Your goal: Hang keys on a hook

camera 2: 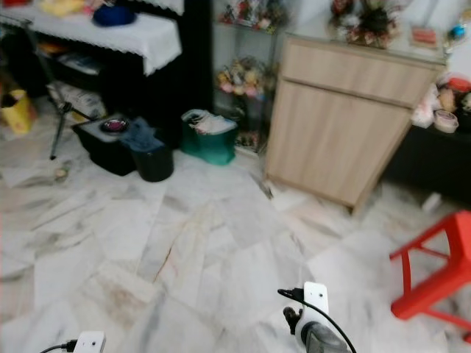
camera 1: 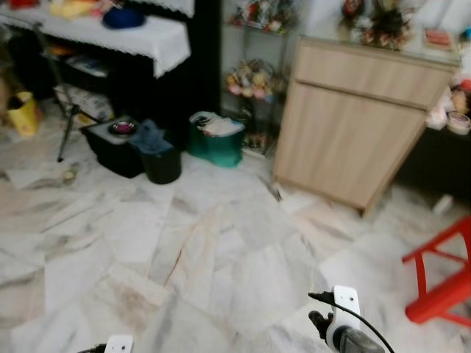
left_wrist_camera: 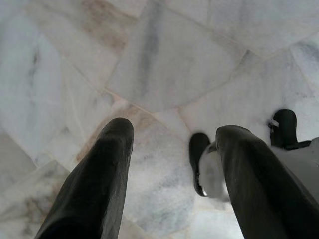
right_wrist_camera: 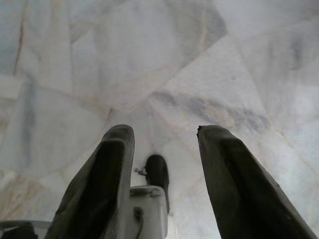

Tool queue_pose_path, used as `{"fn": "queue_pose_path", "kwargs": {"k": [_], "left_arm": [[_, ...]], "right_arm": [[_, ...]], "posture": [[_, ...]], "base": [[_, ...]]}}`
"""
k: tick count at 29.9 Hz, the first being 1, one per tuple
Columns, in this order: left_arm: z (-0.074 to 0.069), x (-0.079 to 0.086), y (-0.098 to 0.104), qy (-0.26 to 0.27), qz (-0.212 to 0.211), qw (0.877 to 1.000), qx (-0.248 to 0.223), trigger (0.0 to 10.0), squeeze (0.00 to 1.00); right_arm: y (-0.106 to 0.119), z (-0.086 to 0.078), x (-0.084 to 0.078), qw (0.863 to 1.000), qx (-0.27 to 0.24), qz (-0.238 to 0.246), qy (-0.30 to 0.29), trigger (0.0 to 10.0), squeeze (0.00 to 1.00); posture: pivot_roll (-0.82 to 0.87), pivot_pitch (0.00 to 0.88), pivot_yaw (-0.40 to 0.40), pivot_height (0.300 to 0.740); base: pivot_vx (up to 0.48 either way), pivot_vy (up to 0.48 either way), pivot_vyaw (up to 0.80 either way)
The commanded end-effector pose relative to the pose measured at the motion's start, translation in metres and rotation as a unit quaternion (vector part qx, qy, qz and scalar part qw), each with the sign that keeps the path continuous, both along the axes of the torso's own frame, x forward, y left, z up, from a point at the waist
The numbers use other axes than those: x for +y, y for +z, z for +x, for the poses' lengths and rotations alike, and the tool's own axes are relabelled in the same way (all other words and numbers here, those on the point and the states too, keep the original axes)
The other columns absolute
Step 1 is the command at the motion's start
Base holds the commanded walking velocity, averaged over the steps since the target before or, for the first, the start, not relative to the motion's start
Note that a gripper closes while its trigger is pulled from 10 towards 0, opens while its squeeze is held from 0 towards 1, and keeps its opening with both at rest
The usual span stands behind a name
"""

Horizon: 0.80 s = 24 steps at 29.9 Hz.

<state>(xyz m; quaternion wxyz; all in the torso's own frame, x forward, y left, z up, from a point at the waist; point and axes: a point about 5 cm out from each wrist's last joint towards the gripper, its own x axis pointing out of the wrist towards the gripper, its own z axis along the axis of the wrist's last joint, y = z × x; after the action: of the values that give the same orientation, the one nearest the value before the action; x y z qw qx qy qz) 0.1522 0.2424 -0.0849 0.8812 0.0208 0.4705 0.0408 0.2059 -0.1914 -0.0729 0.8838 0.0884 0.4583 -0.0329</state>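
Neither keys nor hook can be made out from here; both arms hang low over the marble floor; left gripper and right gripper have jaws released, holding nothing; neither arm looks nearer.

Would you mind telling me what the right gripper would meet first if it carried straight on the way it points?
Most likely the marble floor: the open right gripper points down at bare tiles, nothing between, though depth is unclear.

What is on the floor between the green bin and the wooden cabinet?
In the left eye view, a tall glass shelf of figurines and small toys stands between the green bin and the wooden cabinet, set back against the wall. The floor in front is bare marble.
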Motion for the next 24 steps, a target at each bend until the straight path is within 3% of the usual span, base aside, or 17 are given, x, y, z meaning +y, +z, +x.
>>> {"fn": "queue_pose_path", "kwargs": {"k": [1, 7, 22, 24], "left_arm": [[-0.009, 0.003, -0.003, 0.015, 0.001, 1.0, 0.014, 10.0, 0.0], [-0.014, 0.005, -0.004, 0.033, -0.002, 0.999, 0.012, 10.0, 0.0], [-0.028, 0.012, -0.006, 0.013, 0.018, 0.999, 0.028, 10.0, 0.0], [-0.027, 0.011, -0.006, 0.002, 0.019, 0.999, 0.026, 10.0, 0.0]], "right_arm": [[0.002, 0.004, 0.007, 1.0, -0.01, 0.005, 0.005, 10.0, 0.0], [-0.002, -0.001, 0.011, 0.999, -0.004, 0.002, 0.031, 10.0, 0.0], [-0.01, -0.016, 0.021, 1.0, 0.003, 0.01, 0.022, 10.0, 0.0], [-0.01, -0.016, 0.02, 1.0, -0.005, 0.013, 0.013, 10.0, 0.0]], "posture": [[0.06, 0.0, 0.005, 0.729], [0.06, 0.0, 0.007, 0.729], [0.08, 0.0, 0.047, 0.729], [0.07, 0.0, 0.041, 0.729]], "base": [[0.0, 0.0, -0.79], [0.0, 0.0, -0.79], [0.0, 0.0, -0.79], [0.0, 0.0, 0.0]]}}
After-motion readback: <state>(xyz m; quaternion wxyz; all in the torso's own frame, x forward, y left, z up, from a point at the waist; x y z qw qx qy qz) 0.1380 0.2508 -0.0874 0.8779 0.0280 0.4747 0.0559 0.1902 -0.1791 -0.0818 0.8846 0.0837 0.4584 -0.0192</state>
